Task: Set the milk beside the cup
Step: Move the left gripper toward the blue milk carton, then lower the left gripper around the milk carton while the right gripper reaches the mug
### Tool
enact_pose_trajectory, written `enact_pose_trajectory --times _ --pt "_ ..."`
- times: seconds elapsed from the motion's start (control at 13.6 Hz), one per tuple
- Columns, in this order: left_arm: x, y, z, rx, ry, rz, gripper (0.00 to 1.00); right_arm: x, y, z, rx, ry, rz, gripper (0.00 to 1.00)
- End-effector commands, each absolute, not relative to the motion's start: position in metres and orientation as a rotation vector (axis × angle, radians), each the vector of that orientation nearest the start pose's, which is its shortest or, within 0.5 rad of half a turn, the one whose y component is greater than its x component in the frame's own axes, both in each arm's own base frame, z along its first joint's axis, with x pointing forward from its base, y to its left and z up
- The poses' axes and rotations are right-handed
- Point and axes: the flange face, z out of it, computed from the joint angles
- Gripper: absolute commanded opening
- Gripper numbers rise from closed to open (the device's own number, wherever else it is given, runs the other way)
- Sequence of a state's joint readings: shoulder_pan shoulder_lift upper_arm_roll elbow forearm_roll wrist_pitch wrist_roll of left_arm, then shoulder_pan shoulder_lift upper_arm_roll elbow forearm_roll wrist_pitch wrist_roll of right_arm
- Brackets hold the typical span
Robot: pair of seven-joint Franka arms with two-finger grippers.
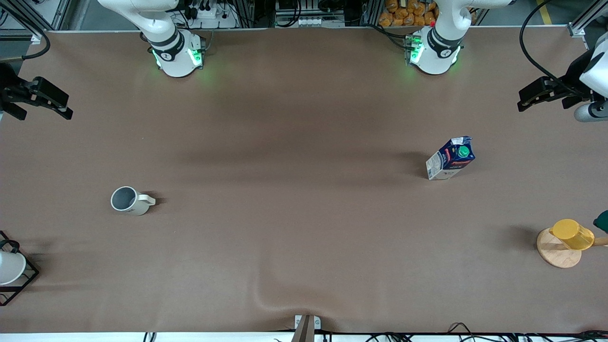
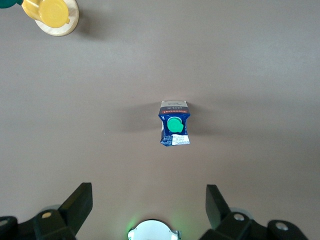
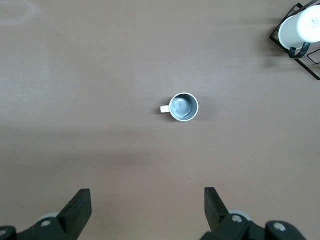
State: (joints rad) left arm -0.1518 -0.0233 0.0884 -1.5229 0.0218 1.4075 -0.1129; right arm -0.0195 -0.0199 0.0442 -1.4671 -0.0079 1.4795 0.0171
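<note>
The milk (image 1: 451,158), a dark blue carton with a green cap, stands on the brown table toward the left arm's end. It also shows in the left wrist view (image 2: 174,124). The cup (image 1: 129,200), off-white with a grey inside, stands toward the right arm's end and shows in the right wrist view (image 3: 183,107). My left gripper (image 1: 522,100) (image 2: 149,197) is open and empty, high over the left arm's end of the table. My right gripper (image 1: 68,107) (image 3: 147,200) is open and empty, high over the right arm's end.
A yellow cup (image 1: 572,233) (image 2: 50,12) hangs on a wooden mug stand with a round base near the left arm's end, with a dark green thing (image 1: 602,221) beside it. A plain white cup (image 1: 9,268) (image 3: 302,25) sits in a black wire rack (image 1: 28,280) at the right arm's end.
</note>
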Motion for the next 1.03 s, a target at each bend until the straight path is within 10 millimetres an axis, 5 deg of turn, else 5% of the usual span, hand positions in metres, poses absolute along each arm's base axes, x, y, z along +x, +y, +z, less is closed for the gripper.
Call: enact_pose_trajectory --times 0.0,0.15,0.51,0.96 --pt "0.526 -0.033 0.651 -3.089 -0.042 0.139 1.0 0.535 0.016 0.673 -3.174 0.008 -0.043 1.0" --pt "0.531 -0.037 0.637 -3.083 -0.029 0.18 1.0 0.536 0.016 0.672 -3.174 0.017 -0.039 1.0" --pt "0.562 -0.039 0.56 -3.085 -0.037 0.138 1.0 0.539 0.007 0.668 -3.175 0.037 -0.021 1.0" --pt "0.552 -0.04 0.459 -3.089 -0.046 0.2 1.0 0.562 -0.027 0.634 -3.167 0.047 0.069 1.0"
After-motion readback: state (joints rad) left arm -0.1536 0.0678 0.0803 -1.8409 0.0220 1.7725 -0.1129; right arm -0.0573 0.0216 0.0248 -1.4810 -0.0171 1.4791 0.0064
